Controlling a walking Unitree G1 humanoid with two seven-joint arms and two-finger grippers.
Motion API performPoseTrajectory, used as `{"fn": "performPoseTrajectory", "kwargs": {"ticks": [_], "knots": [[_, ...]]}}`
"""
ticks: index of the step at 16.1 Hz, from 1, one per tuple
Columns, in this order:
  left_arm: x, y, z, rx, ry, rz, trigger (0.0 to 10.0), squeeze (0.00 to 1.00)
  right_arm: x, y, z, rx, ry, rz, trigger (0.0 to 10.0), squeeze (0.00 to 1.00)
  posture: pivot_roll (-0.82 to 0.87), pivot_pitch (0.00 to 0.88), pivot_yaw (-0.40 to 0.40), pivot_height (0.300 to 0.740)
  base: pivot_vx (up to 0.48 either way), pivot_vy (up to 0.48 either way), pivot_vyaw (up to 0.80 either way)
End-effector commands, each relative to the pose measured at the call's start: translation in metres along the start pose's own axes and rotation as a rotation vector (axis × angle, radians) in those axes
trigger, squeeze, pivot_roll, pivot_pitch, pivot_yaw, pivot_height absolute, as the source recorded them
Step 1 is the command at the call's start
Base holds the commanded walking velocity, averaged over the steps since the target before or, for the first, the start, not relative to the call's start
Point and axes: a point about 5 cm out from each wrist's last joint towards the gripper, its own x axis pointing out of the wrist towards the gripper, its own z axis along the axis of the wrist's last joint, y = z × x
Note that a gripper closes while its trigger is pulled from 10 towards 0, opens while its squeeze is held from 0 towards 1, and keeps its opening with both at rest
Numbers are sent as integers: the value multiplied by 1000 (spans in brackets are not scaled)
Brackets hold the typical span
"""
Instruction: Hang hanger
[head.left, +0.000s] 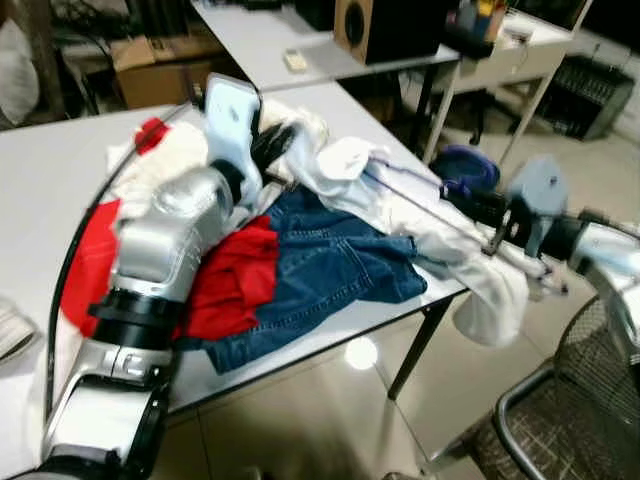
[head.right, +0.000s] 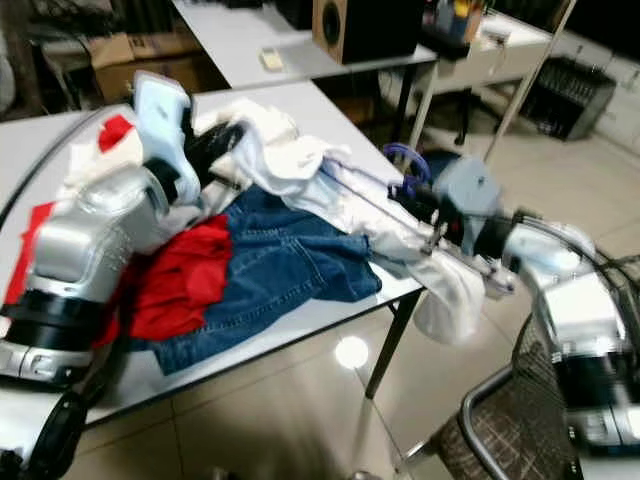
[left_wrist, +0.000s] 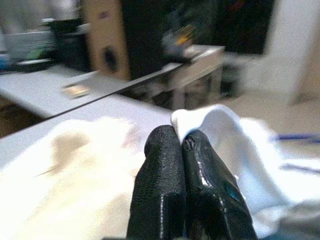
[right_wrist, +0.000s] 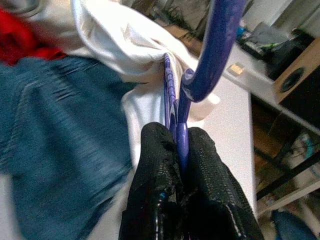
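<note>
Hanger (right_wrist: 176, 107), one, pinched in right end effector (right_wrist: 181, 137), left end effector (left_wrist: 183, 142) closed on white garment (left_wrist: 220, 130)

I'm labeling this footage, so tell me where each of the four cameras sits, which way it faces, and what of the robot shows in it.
Left eye view: on the head, looking down at the white table of clothes; both silver arms show.
Right eye view: the stereo twin, same scene, showing blue jeans.
Left wrist view: along the left gripper, fingers together on white cloth.
Right wrist view: along the right gripper, clamped on the blue hanger.
Shared: both wrist views and both eye views show the white cloth.
</note>
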Motion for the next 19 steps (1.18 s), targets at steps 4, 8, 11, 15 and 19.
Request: {"fn": "performPoseTrajectory", "kwargs": {"ticks": [4,8,11,15,19], "knots": [[3,3,-20,147,119,-4,10000,345,-17,27,2,5,60,220,10000,0,-79,17,12,740,0,0,0],[1,16,-31,285,200,3,10000,1000,-51,19,30,-39,99,312,10000,0,-82,5,30,740,0,0,0],[-12,25,-35,411,277,-112,10000,1000,-70,7,55,-59,65,311,10000,0,-83,2,44,740,0,0,0],[-42,29,-19,543,246,-466,10000,1000,-80,-11,86,5,-103,174,10000,0,-78,0,53,740,0,0,0],[-59,43,-13,371,252,-506,10000,1000,-77,-1,83,106,-126,142,10000,0,-74,0,66,740,0,0,0]]}}
